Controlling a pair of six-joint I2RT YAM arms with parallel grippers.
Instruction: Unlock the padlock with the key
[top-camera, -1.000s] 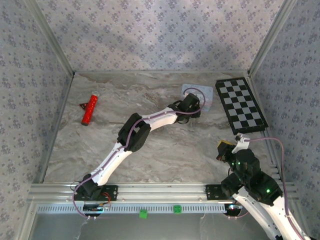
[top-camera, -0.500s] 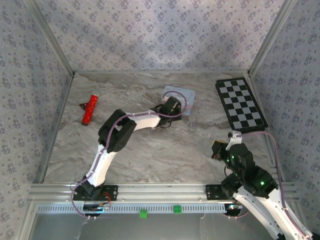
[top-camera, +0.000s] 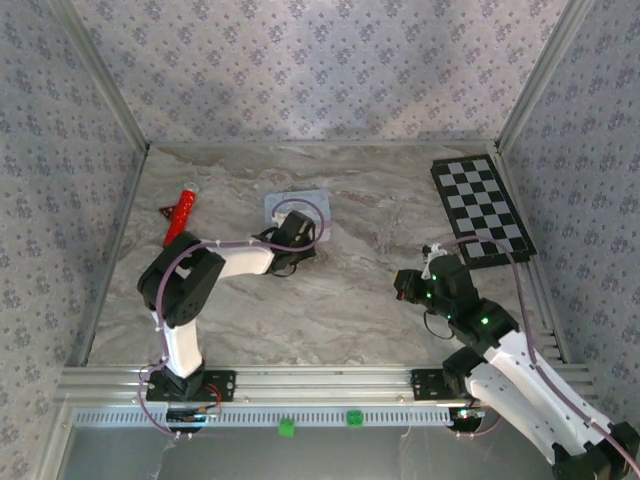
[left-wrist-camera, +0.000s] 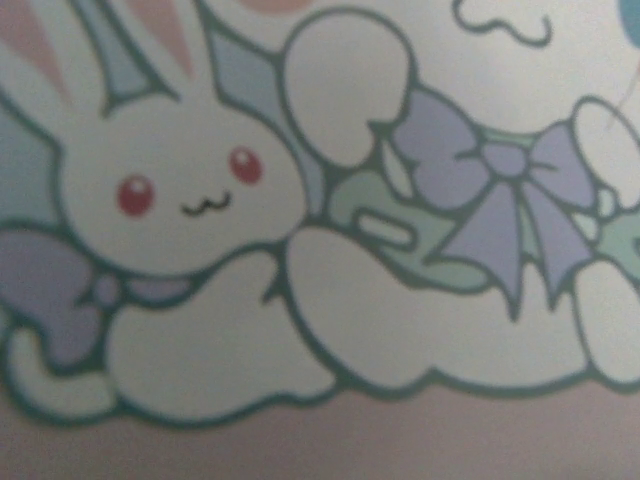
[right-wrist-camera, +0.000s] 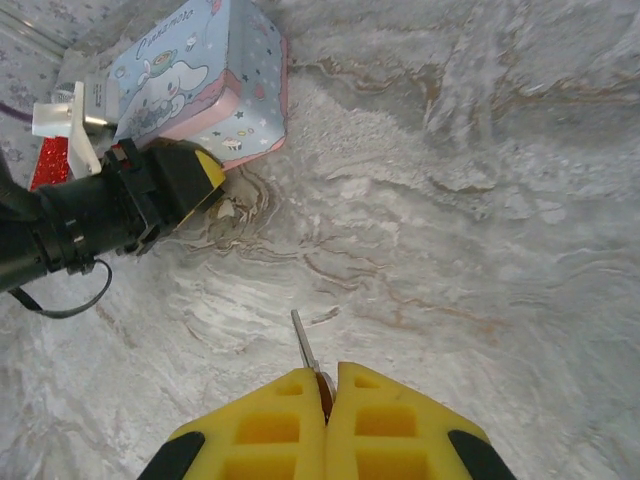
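Right gripper (right-wrist-camera: 330, 385) up front is clamped tight on the key (right-wrist-camera: 303, 345), blade poking out over the marbled counter (right-wrist-camera: 480, 200). Further back, the left gripper (right-wrist-camera: 203, 180) sits right against a corner of the pale blue cartoon tin (right-wrist-camera: 215, 60) (can't tell if it's pinching anything, or where the padlock is). Beyond that are a red tube (top-camera: 181, 215) and a checkerboard (top-camera: 482, 210), well apart.

Blurred cartoon rabbit print (left-wrist-camera: 190, 190), probably a tin (left-wrist-camera: 400, 330).

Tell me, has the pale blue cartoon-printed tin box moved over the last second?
Yes. The tin box slid left, away from the black-and-white checkered board and closer to the red tube.
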